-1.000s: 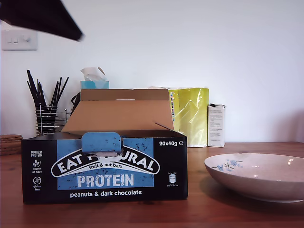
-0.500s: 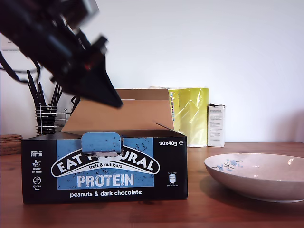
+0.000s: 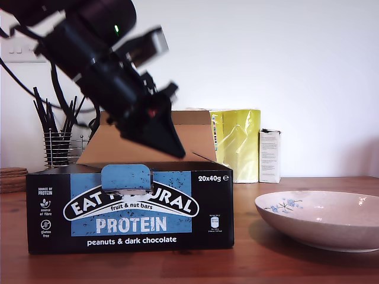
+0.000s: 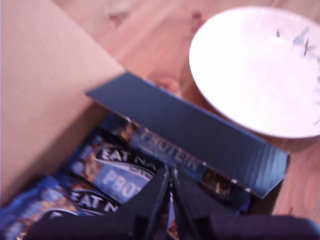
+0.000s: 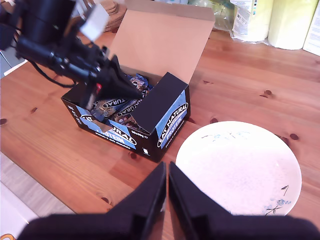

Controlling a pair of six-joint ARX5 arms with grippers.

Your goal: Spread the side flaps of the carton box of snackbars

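The carton box of snackbars stands open on the wooden table, with its wide brown lid flap raised behind it. Wrapped bars fill it. One side flap, black on its outer face, leans in over the bars at the end nearest the bowl; it also shows upright as side flap. My first gripper is shut and empty, with its tip just inside that flap above the bars; it shows as first gripper and first gripper. My second gripper hangs shut and empty over the table in front of the box.
A white bowl with blue flowers sits at the exterior view's right, close to the box's end. Behind stand a shiny yellow bag, a slim white carton, a tissue box and a wire holder of black sticks.
My first arm has swung down from the exterior view's upper left towards the right. Its shut tip now sits at the box's opening near the bowl-side end.
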